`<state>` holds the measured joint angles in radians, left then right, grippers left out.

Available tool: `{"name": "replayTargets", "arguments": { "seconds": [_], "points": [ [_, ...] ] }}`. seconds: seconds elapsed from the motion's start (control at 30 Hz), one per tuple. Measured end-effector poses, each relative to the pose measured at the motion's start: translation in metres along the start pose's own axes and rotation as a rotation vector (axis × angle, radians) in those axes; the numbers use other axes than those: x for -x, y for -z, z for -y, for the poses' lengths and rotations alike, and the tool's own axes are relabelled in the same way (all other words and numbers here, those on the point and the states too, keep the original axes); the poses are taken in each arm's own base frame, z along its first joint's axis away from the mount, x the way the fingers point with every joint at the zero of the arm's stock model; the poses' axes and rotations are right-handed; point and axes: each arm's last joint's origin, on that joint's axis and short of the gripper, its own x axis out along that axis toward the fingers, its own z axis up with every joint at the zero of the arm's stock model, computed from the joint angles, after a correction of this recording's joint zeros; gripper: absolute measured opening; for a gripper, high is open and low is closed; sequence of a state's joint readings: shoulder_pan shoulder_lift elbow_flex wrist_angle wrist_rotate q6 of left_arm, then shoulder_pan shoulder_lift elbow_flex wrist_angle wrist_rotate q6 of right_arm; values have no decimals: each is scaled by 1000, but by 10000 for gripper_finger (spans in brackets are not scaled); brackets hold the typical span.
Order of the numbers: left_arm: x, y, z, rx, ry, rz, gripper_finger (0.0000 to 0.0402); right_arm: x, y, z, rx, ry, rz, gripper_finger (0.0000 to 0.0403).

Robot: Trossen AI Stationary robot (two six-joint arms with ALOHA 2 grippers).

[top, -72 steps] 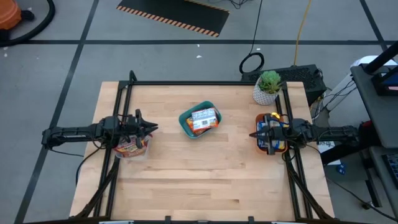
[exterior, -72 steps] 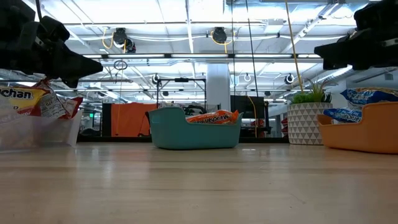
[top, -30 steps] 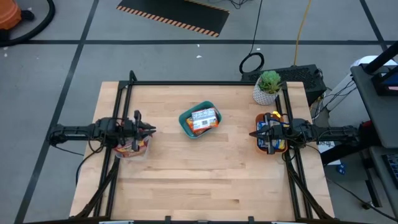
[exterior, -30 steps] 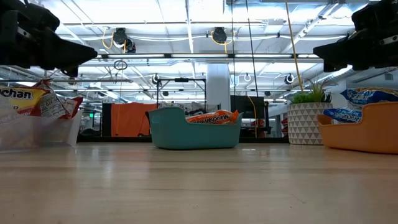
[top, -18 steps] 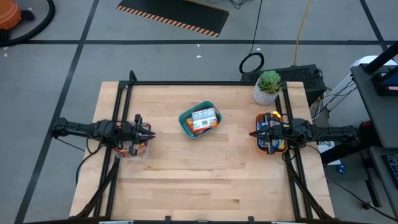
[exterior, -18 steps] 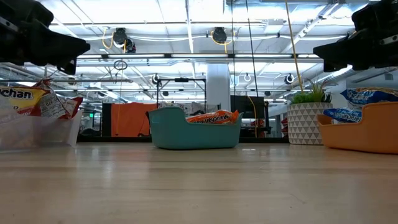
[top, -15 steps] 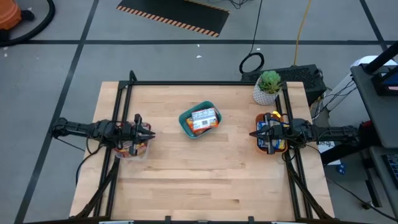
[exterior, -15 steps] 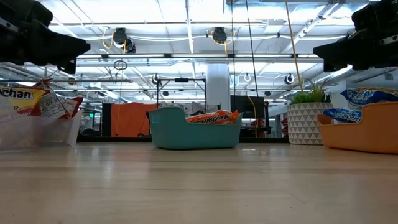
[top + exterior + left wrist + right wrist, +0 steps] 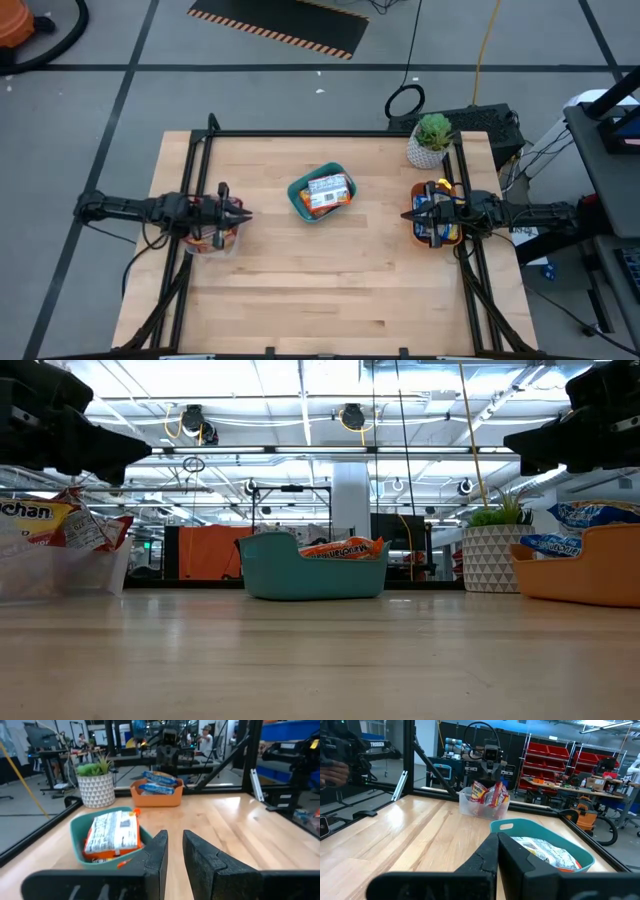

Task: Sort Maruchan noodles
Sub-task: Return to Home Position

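Observation:
The Maruchan noodles sit sorted in three holders. An orange and a white packet [image 9: 325,190] lie in the teal bin [image 9: 297,200] at the table's middle. Red packets [image 9: 85,525] stand in a clear container [image 9: 212,240] on the left. Blue packets [image 9: 590,515] lie in the orange tray [image 9: 420,232] on the right. My left gripper [image 9: 245,212] hovers over the clear container, pointing at the bin, its fingers [image 9: 155,852] open by a narrow gap and empty. My right gripper [image 9: 405,215] hovers over the orange tray, shut and empty [image 9: 498,840].
A potted plant [image 9: 432,138] stands at the far right corner behind the orange tray. A black frame [image 9: 200,150] rims the table. Bare wood stretches along the near half [image 9: 330,290] and between the holders. People and workshop gear show beyond the table.
My left gripper has moved slightly toward the table's near edge above the clear container, rising and then dipping a little. The packets and holders have stayed where they were.

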<state>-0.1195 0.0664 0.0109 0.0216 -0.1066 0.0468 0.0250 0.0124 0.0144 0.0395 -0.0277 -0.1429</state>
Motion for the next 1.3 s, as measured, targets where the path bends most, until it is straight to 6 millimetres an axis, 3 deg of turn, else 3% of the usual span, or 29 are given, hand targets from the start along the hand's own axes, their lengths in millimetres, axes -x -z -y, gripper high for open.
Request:
{"name": "replayTargets", "arguments": {
  "seconds": [0.27, 0.47, 0.7, 0.83, 1.3],
  "points": [
    [-3, 4, -1, 22, -17, -47, 65, 0, 0, 0, 0, 0, 0, 4],
    [-1, -8, -4, -54, -84, 81, 63, 0, 0, 0, 0, 0, 0, 4],
    [4, -8, -6, -90, -131, 87, 7, 0, 0, 0, 0, 0, 0, 4],
    [5, -14, -6, -124, -123, 155, 6, 0, 0, 0, 0, 0, -2, 4],
    [4, -11, -5, -89, -111, 123, 4, 0, 0, 0, -1, 0, -5, 4]
  ]
}}
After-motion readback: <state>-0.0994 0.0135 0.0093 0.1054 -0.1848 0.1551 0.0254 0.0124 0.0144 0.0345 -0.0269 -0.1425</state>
